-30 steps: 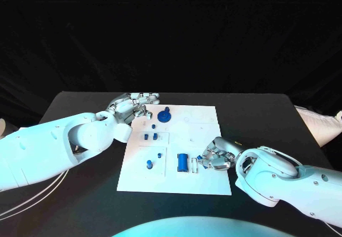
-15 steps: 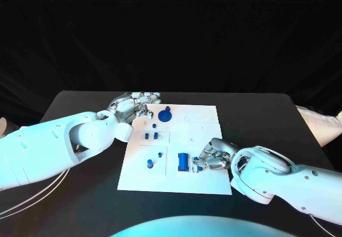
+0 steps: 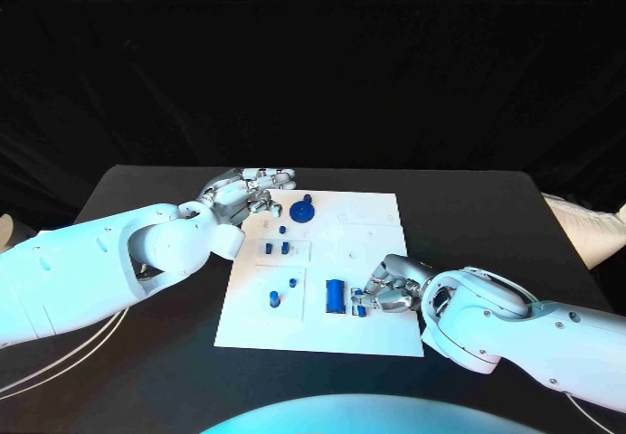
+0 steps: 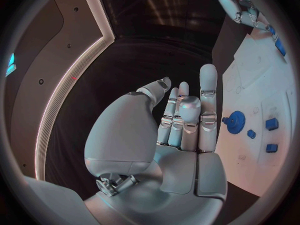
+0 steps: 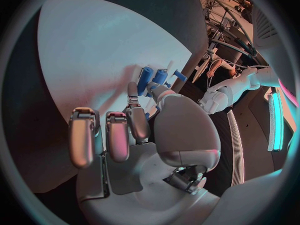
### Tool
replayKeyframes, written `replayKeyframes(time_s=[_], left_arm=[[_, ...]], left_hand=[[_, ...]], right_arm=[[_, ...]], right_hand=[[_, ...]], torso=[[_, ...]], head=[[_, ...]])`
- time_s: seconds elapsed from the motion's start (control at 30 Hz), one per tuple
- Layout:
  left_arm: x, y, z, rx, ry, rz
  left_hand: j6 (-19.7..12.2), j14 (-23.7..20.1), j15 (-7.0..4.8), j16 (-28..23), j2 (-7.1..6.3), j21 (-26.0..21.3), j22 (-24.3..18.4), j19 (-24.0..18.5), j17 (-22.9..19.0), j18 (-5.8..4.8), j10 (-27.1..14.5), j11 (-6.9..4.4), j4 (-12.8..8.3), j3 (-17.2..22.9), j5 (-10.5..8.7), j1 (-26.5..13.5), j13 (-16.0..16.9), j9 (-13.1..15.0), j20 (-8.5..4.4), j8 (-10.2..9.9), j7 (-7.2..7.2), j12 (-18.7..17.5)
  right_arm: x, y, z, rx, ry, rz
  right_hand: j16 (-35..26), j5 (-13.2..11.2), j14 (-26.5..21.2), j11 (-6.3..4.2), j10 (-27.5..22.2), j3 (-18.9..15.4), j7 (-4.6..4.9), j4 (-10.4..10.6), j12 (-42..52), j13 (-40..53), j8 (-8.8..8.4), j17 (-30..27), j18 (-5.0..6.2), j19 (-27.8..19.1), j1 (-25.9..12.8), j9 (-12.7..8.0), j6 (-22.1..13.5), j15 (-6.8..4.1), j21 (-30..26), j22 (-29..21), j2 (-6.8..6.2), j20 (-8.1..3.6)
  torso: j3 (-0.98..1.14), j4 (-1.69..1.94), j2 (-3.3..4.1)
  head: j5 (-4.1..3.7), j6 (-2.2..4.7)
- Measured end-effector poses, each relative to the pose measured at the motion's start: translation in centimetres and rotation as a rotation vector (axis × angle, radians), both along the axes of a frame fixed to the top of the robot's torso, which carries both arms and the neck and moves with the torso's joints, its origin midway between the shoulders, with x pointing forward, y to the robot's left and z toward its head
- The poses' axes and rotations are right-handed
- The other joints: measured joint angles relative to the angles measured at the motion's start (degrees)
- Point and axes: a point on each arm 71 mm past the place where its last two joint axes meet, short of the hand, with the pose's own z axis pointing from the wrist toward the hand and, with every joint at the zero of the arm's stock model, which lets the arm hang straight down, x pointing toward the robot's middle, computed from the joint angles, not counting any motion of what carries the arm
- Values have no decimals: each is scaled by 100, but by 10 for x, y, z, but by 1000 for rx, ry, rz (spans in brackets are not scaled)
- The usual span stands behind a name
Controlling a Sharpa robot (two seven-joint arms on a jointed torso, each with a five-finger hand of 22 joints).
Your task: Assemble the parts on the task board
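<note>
- Here, the left silver many-fingered hand (image 3: 245, 192) is hovering at the white flat task board (image 3: 372, 339)'s far left corner, fingers apart, holding nothing; the round blue gear part (image 3: 303, 212) is sitting just beside it.
- Just beside the right silver hand (image 3: 387, 291), the blue cylindrical parts (image 3: 336, 297) are lying on the board; its fingers are reaching down at them.
- Whether it is already pinching one is impossible to tell.
- A glancing touch could be rolling the cylinders away.
</note>
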Motion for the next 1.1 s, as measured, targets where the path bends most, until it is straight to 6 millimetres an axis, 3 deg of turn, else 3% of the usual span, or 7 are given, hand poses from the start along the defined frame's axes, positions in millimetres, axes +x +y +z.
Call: replayKeyframes(time_s=[0.3, 0.57, 0.67, 0.93, 1.1], left_arm=[[0, 0, 0, 0, 2, -2], [0, 0, 0, 1, 3, -4], [0, 0, 0, 1, 4, -4], [0, 0, 0, 1, 5, -5], [0, -1, 0, 1, 5, -6]], left_hand=[[0, 0, 0, 0, 0, 0, 0, 0, 0, 0, 0, 0, 0, 0, 0, 0, 0, 0, 0, 0, 0, 0], [0, 0, 0, 0, 0, 0, 1, 0, 0, 0, 0, 0, 0, 0, 0, 0, -4, 0, 0, 0, 0, 0], [0, 0, 0, 0, 0, 0, 0, 0, 0, 0, 0, 0, 0, 0, 0, 0, -4, 0, 0, 0, 0, 0], [0, 0, 0, 0, 0, 0, 1, 0, 1, 0, 0, 0, 0, 0, 0, 0, -4, 0, 0, 0, 0, 0], [0, 0, 0, 0, 0, 1, 1, 0, 1, 0, 0, 0, 0, 0, 0, 0, -3, 0, 0, 0, 0, 0]], right_arm=[[1, 0, -1, -17, -2, 14], [2, 1, -2, -22, -4, 18], [2, 1, -2, -23, -4, 19], [2, 2, -2, -26, -2, 23], [1, 2, -2, -28, 0, 26]], right_hand=[[0, 0, 0, 0, 0, -119, -17, 25, 0, 0, 0, 0, 0, 0, -22, 16, 17, 0, 0, -1, 23, 0], [0, -6, 0, 0, -1, -424, -18, 140, 0, -1, 0, 0, 1, 0, -113, 46, 18, 0, 0, -1, 68, 0], [0, -101, 0, -1, -1, -578, -18, 212, 40, -1, 22, 4, 0, 0, -173, 62, 17, 0, 0, -1, 128, 0], [0, -56, -13, -21, 19, -1056, -33, 568, 139, -1, 88, 4, 1, 0, -315, 120, 33, -13, 0, 4, 270, 0], [23, -60, 1, -63, 18, -1313, -53, 613, 207, -2, 135, 4, 1, 1, -440, 158, 53, -42, 23, 4, 391, -43]], torso=[[0, 3, -2], [0, 2, -1], [1, 2, 0], [2, 1, 1], [2, 1, 0]], head=[[-1, 0], [5, 5], [7, 7], [8, 11], [8, 12]])
